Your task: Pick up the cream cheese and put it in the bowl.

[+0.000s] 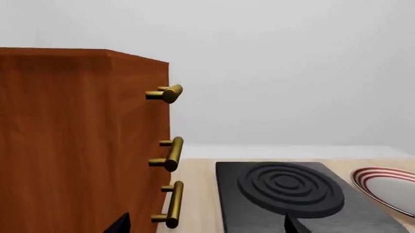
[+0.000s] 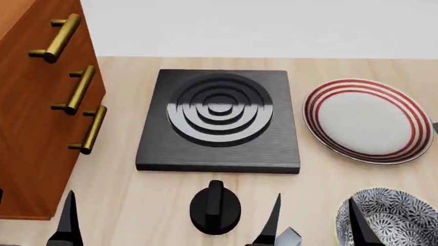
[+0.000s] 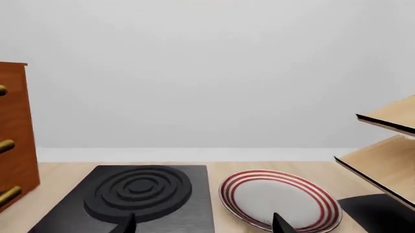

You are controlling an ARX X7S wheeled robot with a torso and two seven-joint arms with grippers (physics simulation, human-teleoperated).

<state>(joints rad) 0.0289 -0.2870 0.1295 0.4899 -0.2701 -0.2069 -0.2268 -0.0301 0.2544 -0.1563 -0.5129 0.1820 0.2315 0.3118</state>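
In the head view only a silvery corner of the cream cheese (image 2: pixel 290 237) shows at the bottom edge, between the black knob and the bowl. The patterned bowl (image 2: pixel 395 217) stands at the bottom right, partly cut off. My right gripper (image 2: pixel 311 225) is open; one finger is beside the cream cheese corner and the other is over the bowl's near side. Its fingertips also show in the right wrist view (image 3: pixel 204 227), wide apart with nothing between them. My left gripper (image 1: pixel 207 227) is open and empty, near the wooden cabinet at the head view's bottom left (image 2: pixel 66 221).
A black stove plate (image 2: pixel 219 119) with raised rings lies mid-table, with a black knob (image 2: pixel 214 207) in front of it. A red-striped white plate (image 2: pixel 366 120) lies to its right. A wooden drawer cabinet (image 2: pixel 34 102) with brass handles stands left. Wooden shelves (image 3: pixel 389 145) stand far right.
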